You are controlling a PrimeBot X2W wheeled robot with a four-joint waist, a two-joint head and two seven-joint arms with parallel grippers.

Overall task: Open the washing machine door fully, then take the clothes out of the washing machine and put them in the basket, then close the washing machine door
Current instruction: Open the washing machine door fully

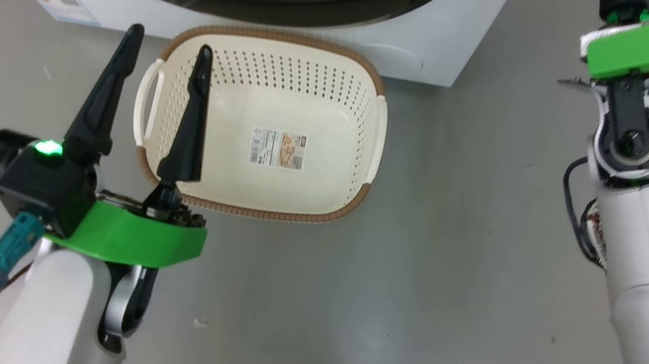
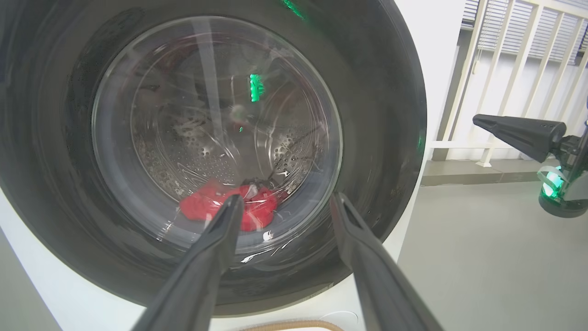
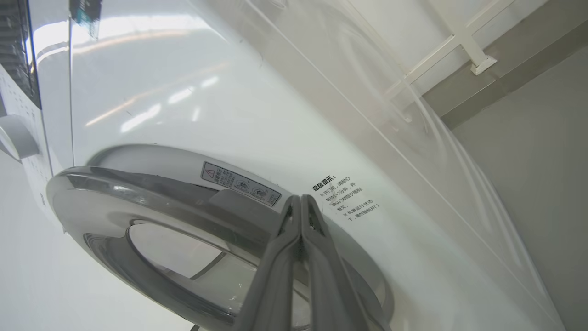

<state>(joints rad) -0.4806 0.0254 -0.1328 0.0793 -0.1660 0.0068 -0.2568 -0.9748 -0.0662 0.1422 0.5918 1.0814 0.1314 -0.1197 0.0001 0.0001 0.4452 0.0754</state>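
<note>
Laundry lies low in the perforated steel drum: soft bright red clothes (image 2: 197,207), seen at the centre of the left wrist view through the bulging clear glass of the round, glossy black-rimmed washing machine door (image 2: 376,138). The door looks shut against the big white washing machine (image 1: 428,34). The right claw (image 3: 301,200), its two long dark fingers pressed together on nothing, points at the door's rim beside small printed text in the middle of the right wrist view, probably to hook the edge and pull. The left claw (image 1: 171,41) is spread wide and empty at the lower left of the head view. It hangs over the left handle of the small cream-white perforated plastic basket (image 1: 336,111) with a brown woven-look rim, which sits on the smooth grey floor (image 1: 449,262) just in front of the machine, ready to catch the load.
</note>
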